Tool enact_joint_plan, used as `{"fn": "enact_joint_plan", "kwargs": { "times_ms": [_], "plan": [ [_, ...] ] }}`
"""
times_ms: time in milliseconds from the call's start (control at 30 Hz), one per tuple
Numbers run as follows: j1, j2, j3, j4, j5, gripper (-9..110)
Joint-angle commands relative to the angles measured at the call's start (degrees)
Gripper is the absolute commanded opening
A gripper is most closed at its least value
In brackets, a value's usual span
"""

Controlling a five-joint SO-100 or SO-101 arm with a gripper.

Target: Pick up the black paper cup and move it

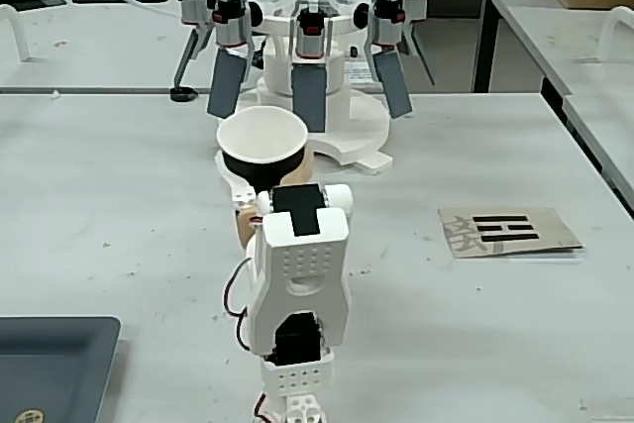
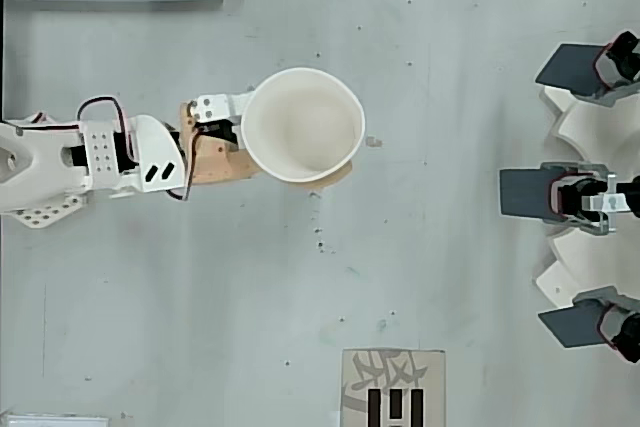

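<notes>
Cup (image 2: pixel 300 125) in claw (image 2: pixel 305 132) (card (image 2: pixel 393 387) well apart)

The only sign was on a brown card (image 1: pixel 508 231) lying flat on the worktop (image 1: pixel 109 205): a grey character, too faint to read, next to a block of black bars, some whole and some broken in two. In the overhead view the card (image 2: pixel 394 387) was cut off by the lower edge, and no other text, brand or number could be read

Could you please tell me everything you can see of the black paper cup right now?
The black paper cup is tapered, matte black outside, with a white rolled rim and an empty white inside. It stands upright, mouth up, clasped by the gripper, one white finger and one tan finger around its wall. Whether its base touches the table cannot be told.
</notes>
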Motion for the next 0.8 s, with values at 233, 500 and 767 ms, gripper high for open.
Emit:
{"fn": "enact_joint_plan", "kwargs": {
  "times_ms": [233,500,767],
  "plan": [
    [4.8,1.8,0.4,1.8,1.2,8],
    [6.8,-2.9,-6.1,4.9,1.8,8],
    [7.4,-8.8,-18.6,12.9,2.2,8]
  ]
}}
